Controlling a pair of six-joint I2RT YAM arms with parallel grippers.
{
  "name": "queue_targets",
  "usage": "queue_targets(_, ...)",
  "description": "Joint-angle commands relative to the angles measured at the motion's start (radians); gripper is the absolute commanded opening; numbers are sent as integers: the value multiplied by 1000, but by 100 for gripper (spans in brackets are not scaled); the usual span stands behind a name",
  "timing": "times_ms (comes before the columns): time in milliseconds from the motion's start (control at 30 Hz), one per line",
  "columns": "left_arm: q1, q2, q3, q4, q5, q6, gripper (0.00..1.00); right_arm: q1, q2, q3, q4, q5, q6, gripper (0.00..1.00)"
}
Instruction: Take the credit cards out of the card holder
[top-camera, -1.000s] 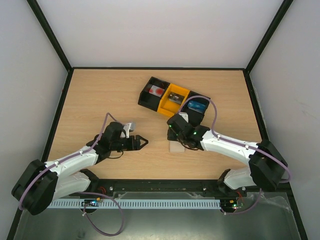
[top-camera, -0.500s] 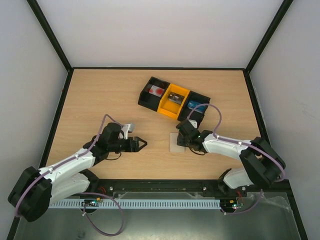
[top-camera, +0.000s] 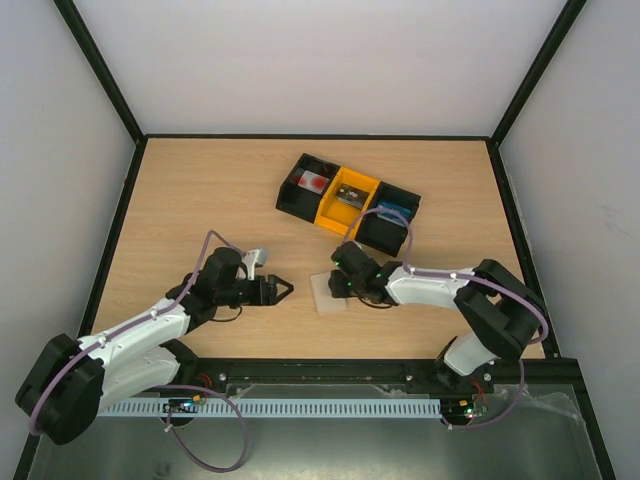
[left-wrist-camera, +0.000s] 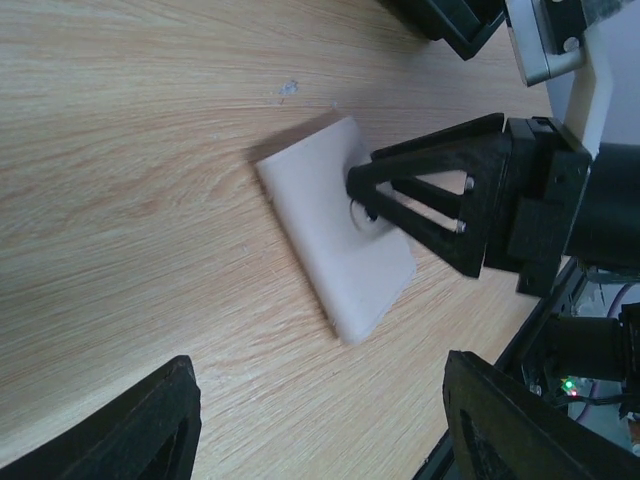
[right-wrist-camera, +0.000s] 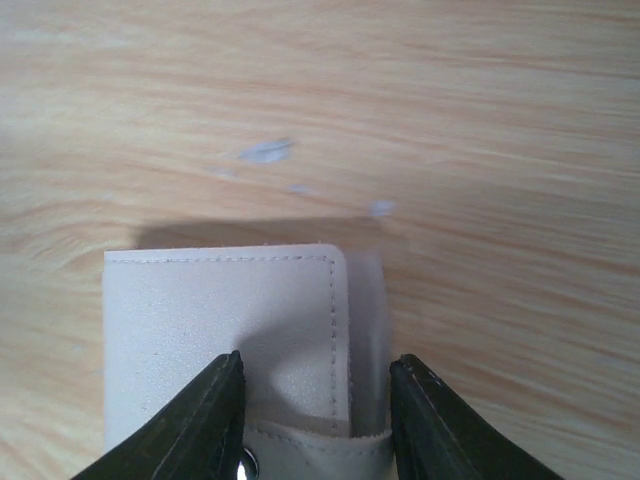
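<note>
Left tool (left-wrist-camera: 318, 390) released, empty | right tool (right-wrist-camera: 317, 375) tips on card holder (left-wrist-camera: 335, 240); whether it grasps, cannot tell

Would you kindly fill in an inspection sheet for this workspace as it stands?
Surface: light wooden tabletop, with a few pale flecks.
Job's things: pale off-white flat rectangular stitched card holder lying flat between the arms; credit cards: nothing seen.
Clutter: black-and-yellow three-compartment plastic tray behind the holder, holding small red, dark and blue items too small to identify.
Grippers: left gripper open, empty, short of the holder; right gripper fingertips on the holder, grip unclear.
Cables: purple cables looped along both arms; the right one crosses the tray's end in the top view.
Surroundings: white walls, black frame.
</note>
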Motion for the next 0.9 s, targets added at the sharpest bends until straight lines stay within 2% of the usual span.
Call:
queue_targets(0,-3,0,-29,46,21,-28,68,75,50,66,-47,2,-44,40)
queue_targets(333,-2,-83,-63,40,-35,-79,65,165,10,177,-238,181,71,37)
queue_targets(500,0,-123,-65,2,-92,-71,68,204,-18,201,-284,208,104,33)
queue_targets(867,2,-193,-72,-63,-154,-67,69,289,102,284,-316,248,132,30)
